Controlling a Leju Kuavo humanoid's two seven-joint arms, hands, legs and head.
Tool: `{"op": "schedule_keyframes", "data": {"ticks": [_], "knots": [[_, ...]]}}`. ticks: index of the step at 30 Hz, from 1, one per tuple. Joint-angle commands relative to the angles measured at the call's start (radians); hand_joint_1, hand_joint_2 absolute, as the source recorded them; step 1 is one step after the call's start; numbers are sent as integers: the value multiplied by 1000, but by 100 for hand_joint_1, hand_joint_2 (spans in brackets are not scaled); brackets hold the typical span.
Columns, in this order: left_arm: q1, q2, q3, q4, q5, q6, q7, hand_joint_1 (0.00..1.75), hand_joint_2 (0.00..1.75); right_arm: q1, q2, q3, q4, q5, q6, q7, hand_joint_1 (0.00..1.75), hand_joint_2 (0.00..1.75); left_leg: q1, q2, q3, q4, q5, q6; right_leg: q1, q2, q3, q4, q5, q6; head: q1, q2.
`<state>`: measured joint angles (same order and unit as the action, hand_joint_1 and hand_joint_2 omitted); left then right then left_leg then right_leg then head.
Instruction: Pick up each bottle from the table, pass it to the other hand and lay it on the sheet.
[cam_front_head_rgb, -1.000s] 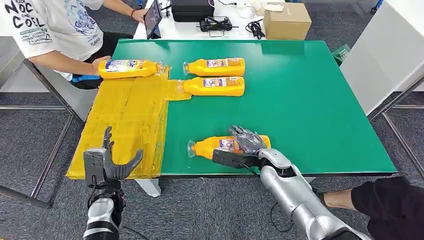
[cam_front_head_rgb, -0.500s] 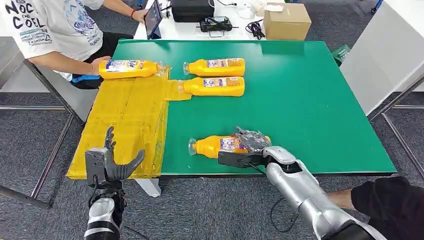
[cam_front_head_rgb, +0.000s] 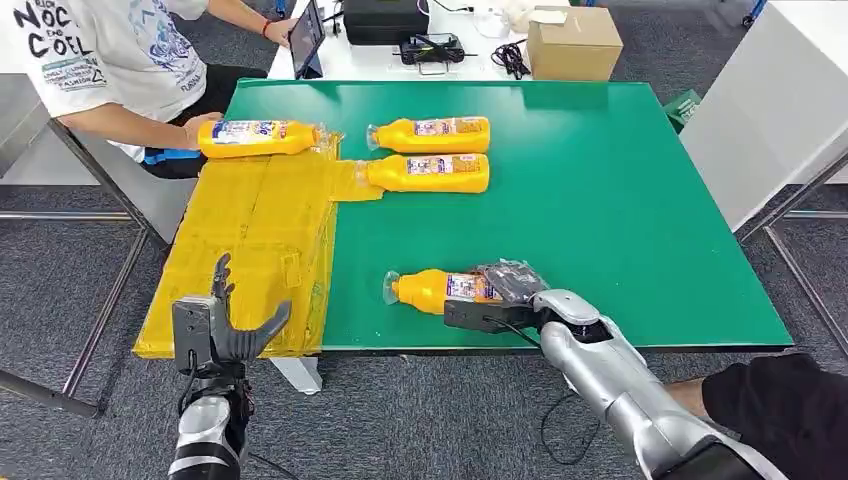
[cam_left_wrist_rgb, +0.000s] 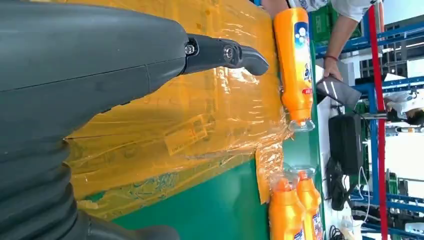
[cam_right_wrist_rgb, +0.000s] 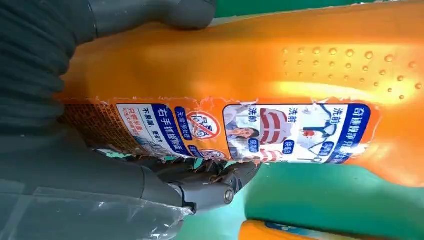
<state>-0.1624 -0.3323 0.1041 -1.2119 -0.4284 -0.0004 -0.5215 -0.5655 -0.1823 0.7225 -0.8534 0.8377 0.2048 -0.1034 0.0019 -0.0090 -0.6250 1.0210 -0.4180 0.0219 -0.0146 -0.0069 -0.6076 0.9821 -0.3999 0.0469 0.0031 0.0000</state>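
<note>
The right hand (cam_front_head_rgb: 505, 290) grips a bottle (cam_front_head_rgb: 440, 291) lying lengthwise across the table (cam_front_head_rgb: 620, 200), cap pointing left toward the sheet (cam_front_head_rgb: 250, 240); the left hand (cam_front_head_rgb: 215, 325) hangs released.

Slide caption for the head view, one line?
Right hand grips a bottle lying on the green table; left hand waits open.

Grey carpet floor (cam_front_head_rgb: 60, 290), white desk (cam_front_head_rgb: 470, 62) behind, white wall panel (cam_front_head_rgb: 770, 110).
</note>
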Motion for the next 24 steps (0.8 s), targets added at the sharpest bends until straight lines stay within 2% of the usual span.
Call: {"op": "schedule_keyframes", "data": {"ticks": [1,4,7,9,10,11,12,13,15,18,20,24], "knots": [[-8,-10,-1,47,4,-3,5,0,175,46,-14,7,-15,-33,-39,-5,175,175,1,-1,7,-1,-2,-1,1,-1,7,-1,-3,-2,0,0],[2,-17,-1,27,6,-3,11,0,175,174,77,-143,-163,-40,-188,4,175,175,1,-1,5,-2,-1,-1,1,-1,5,-2,-2,-2,0,0],[26,-17,-32,-22,37,6,33,0,175,326,227,-326,-428,-17,-333,-12,175,175,2,1,6,-2,-3,-2,2,1,6,-2,-3,-3,0,0],[41,-17,-54,-50,63,7,51,0,175,386,306,-421,-584,-12,-392,-37,175,175,1,2,1,0,-3,-2,1,2,1,1,-2,-2,0,0],[49,-17,-69,-65,87,1,65,0,175,412,333,-463,-673,28,-417,-40,175,175,2,4,7,1,-7,-4,2,4,5,3,-6,-5,0,0],[50,-17,-80,-64,107,-13,73,0,175,431,371,-514,-731,-4,-440,-82,175,175,1,5,3,1,-6,-3,1,5,1,5,-5,-4,0,0],[50,-17,-95,-61,134,-29,81,0,175,445,383,-548,-773,-11,-438,-93,175,175,0,3,-2,1,-3,-2,1,3,-4,4,-3,-2,-1,0],[51,-17,-119,-58,169,-57,88,0,175,464,409,-598,-818,-33,-481,-168,175,175,1,1,-1,2,-5,-3,2,1,-2,4,-5,-3,-1,0],[55,-17,-164,-53,258,-123,114,0,175,492,421,-654,-852,-75,-518,-251,175,175,2,-4,-2,1,-3,-2,2,-3,-2,3,-5,-2,-1,0],[59,-15,-209,-51,318,-191,123,0,175,516,421,-681,-854,-113,-554,-327,175,175,2,-4,-2,0,-2,0,2,-4,-1,0,-3,-1,0,0],[60,-16,-215,-53,317,-190,122,0,175,520,421,-685,-850,-118,-559,-337,175,175,1,-3,-1,-1,-2,0,1,-2,0,0,-3,-2,0,0],[69,13,-276,-71,417,-297,131,0,175,534,426,-703,-837,-151,-594,-393,175,175,-1,-1,-2,-1,-2,-1,-2,-1,-2,-1,-2,-1,0,0]]}}
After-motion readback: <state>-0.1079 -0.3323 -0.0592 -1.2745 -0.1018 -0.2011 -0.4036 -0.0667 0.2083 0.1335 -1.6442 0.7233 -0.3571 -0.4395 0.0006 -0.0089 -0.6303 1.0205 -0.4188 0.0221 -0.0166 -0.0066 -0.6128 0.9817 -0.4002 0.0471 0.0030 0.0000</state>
